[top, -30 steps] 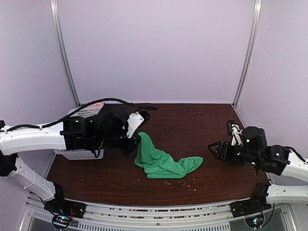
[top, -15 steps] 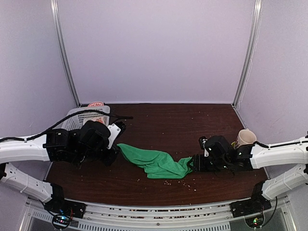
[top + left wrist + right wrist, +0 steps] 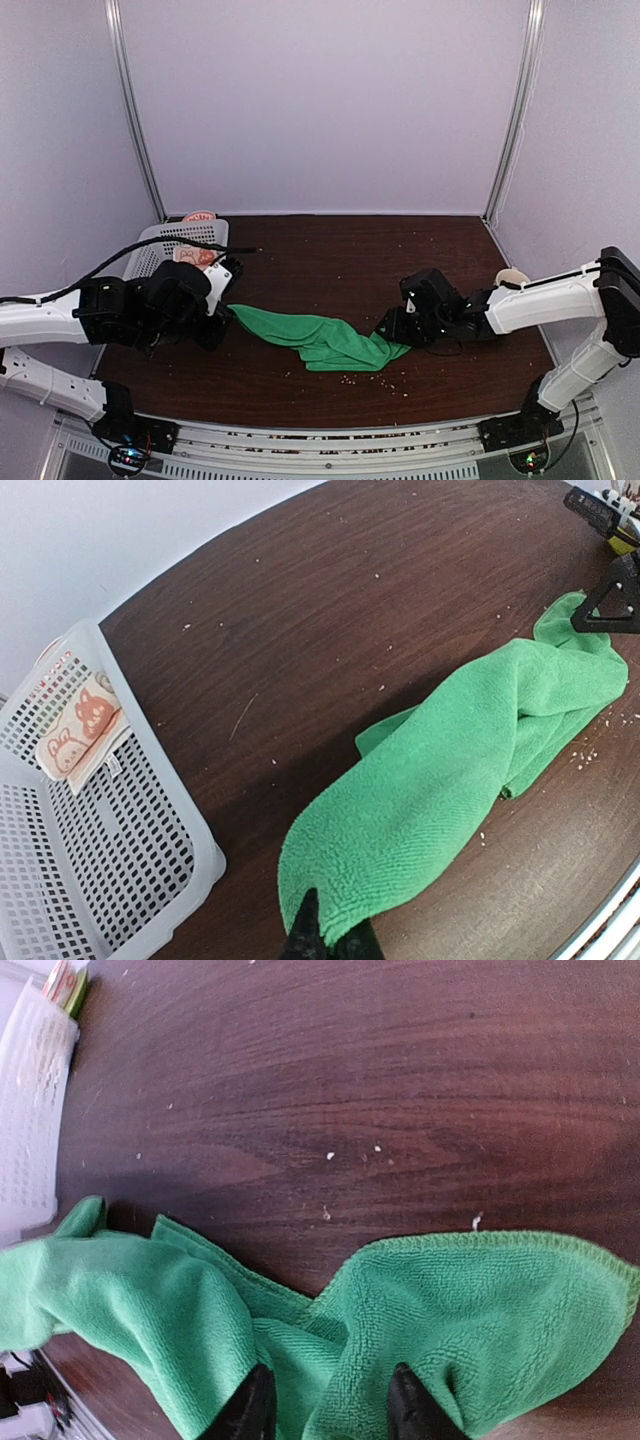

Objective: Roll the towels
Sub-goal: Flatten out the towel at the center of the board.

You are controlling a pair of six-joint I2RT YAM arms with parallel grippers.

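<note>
Across the middle of the dark wooden table (image 3: 400, 260) lies the crumpled bright green towel (image 3: 320, 340), strung between both arms. At its left corner the left gripper (image 3: 325, 942) is pinched tight. The right gripper (image 3: 328, 1410) straddles the right end with its jaws apart, not yet clamped. To flatten the cloth for rolling, the right should probably bite only the hem, then both arms draw apart evenly. The pinkish-beige printed towel (image 3: 80, 720) sits in the white perforated plastic basket (image 3: 150, 880).

- Left gripper (image 3: 328, 932): only the dark finger ends are seen; the rest is cut off by the lower edge. A corner of the plain bright green cloth (image 3: 450, 770) is buried between them.
- White perforated plastic basket (image 3: 60, 820): cropped at left and bottom.
- Pinkish-beige cloth printed with orange figures (image 3: 196, 256): partly covered by the left arm (image 3: 60, 310) from above.
- Rounded beige cup-like object (image 3: 513, 277): mostly hidden behind the right arm (image 3: 540, 300).
- Pale specks (image 3: 350, 380) on the dark wooden table (image 3: 400, 250): too small to be identified.
</note>
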